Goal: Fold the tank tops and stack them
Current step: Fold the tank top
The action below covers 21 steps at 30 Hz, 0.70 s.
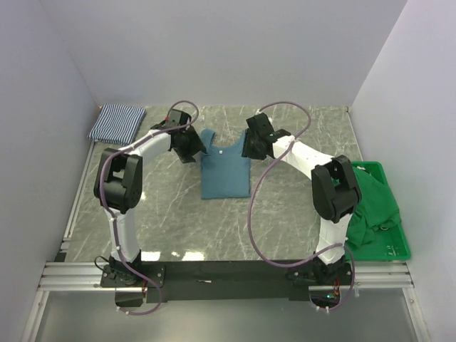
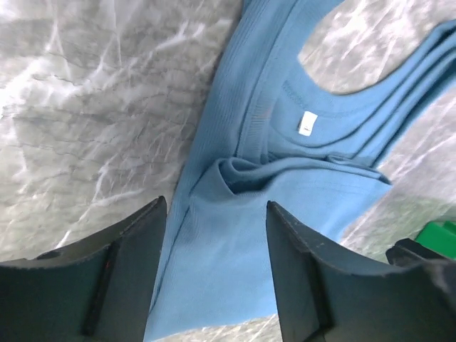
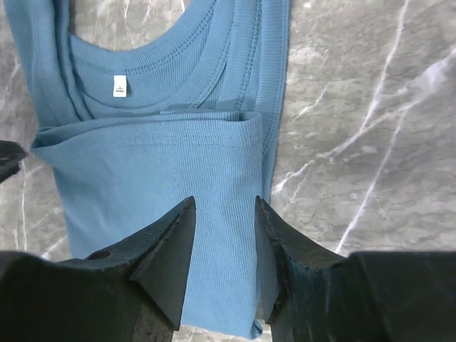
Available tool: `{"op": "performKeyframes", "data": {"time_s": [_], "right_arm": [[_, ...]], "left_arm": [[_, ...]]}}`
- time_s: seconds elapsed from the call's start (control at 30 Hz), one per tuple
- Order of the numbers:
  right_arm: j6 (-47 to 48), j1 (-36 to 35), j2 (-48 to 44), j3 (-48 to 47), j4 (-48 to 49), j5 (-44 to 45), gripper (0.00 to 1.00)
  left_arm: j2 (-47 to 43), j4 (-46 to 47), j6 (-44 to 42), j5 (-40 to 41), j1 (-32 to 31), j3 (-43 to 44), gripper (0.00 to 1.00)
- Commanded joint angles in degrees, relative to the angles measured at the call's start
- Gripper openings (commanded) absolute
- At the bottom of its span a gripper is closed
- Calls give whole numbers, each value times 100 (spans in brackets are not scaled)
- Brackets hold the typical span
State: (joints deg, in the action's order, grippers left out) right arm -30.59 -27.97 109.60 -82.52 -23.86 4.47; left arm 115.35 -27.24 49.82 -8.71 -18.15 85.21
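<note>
Teal tank top (image 1: 224, 174) lies part-folded at the middle of the marble table (image 1: 171, 214). Left gripper (image 2: 215, 206) at its 10 o'clock corner and right gripper (image 3: 224, 203) at 2 o'clock sit over the cloth, jaws apart, holding nothing. Striped tank top (image 1: 117, 122) lies folded farther off at 11 o'clock

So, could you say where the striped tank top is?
Top external view: the striped tank top lies folded at the far left corner of the table, apart from the teal tank top.
</note>
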Motion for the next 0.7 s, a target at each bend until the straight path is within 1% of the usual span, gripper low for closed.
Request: {"op": "performKeyframes", "data": {"time_s": [0.0,0.07,0.1,0.17,0.2,0.23,0.37,0.4,0.53,0.67], "right_arm": [[150,-16,-465,-29,-84,159,46],[36,-77,-746,209,91,116,46],[-8,-112,-817,419,135,107,46],[-105,-340,-940,587,153,203,45],[-157,-437,-967,745,127,282,44],[-245,-612,-1045,859,144,404,43],[-518,-850,-1344,1632,425,476,43],[-614,-860,-1371,1869,461,485,43],[-711,-947,-1547,2389,619,493,42],[-764,-974,-1565,2802,742,414,41]], "left_arm": [[-731,158,-87,-8,-22,-21,63],[-899,263,-8,-130,-83,-346,60],[-1022,255,36,-122,-118,-434,54],[-1172,298,133,-18,-328,-794,50],[-1321,307,255,53,-390,-917,46],[-1409,360,299,88,-469,-1223,45],[-1875,615,510,291,-821,-2051,46],[-2015,676,563,291,-865,-2348,48],[-2315,844,616,255,-988,-2956,49],[-2640,958,616,212,-1024,-3414,57]]}}
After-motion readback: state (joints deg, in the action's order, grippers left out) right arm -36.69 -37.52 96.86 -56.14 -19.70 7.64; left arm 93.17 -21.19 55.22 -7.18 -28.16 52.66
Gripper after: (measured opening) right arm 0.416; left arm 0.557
